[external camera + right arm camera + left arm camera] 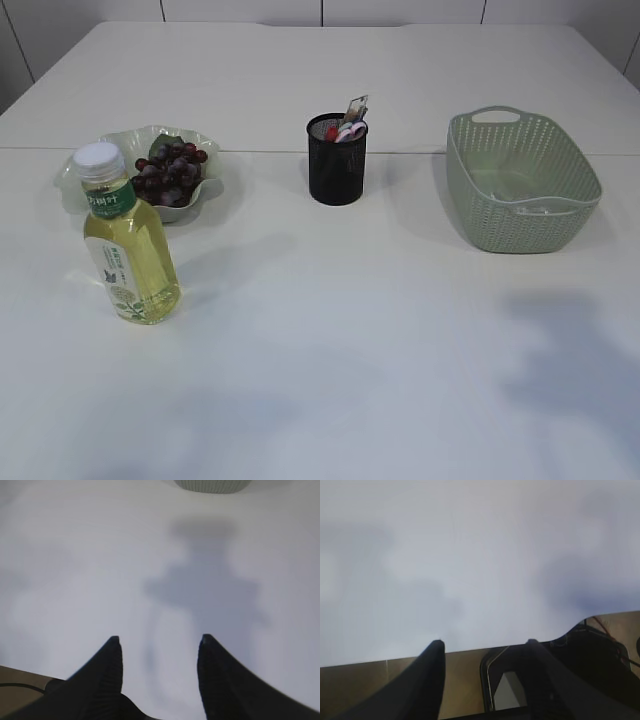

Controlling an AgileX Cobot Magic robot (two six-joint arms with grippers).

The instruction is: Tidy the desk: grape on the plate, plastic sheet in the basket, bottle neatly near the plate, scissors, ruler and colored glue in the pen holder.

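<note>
Basket (212, 485) cut by top edge in right wrist view, only lower wall showing; right gripper (157, 642) fingers run off bottom edge. Left wrist view blurred throughout; left gripper (485, 645) fingers cropped at bottom, dark gear at lower right too indistinct to name. Exterior view: neither arm in frame; pen holder (336, 165) hides most of its contents, tips only, too small to tell apart; sheet in basket (522, 180) barely discernible; bottle (128, 250) label unreadable
</note>
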